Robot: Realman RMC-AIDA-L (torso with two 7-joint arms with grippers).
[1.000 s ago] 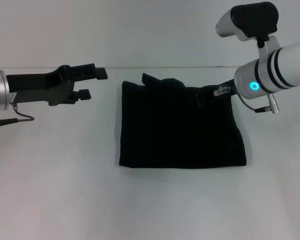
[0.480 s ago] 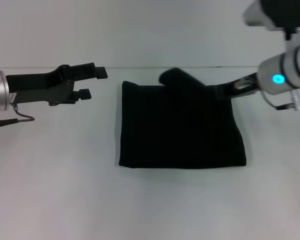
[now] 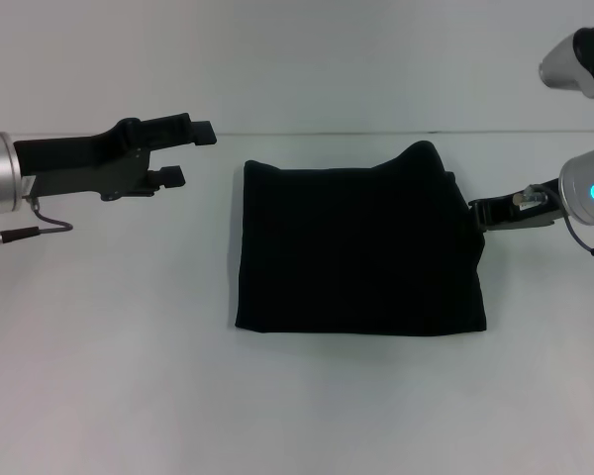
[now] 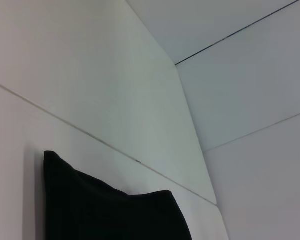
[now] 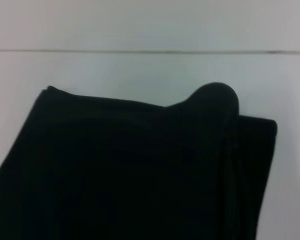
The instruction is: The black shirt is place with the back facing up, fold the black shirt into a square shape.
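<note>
The black shirt (image 3: 356, 247) lies folded into a rough square in the middle of the white table, with no print showing. A rounded hump of cloth (image 3: 421, 155) rises at its far right corner, and the hump (image 5: 216, 97) also appears in the right wrist view. My right gripper (image 3: 480, 211) is at the shirt's right edge, touching the cloth; whether it holds any is hidden. My left gripper (image 3: 190, 153) hovers open to the left of the shirt's far left corner, holding nothing. The left wrist view catches a corner of the shirt (image 4: 105, 215).
The white table (image 3: 109, 346) stretches around the shirt on all sides. A seam runs across it just behind the shirt. No other objects are in view.
My right gripper has drawn back from over the shirt's far middle to its right edge. The raised hump of cloth travelled right with it. The left gripper rose slightly.
</note>
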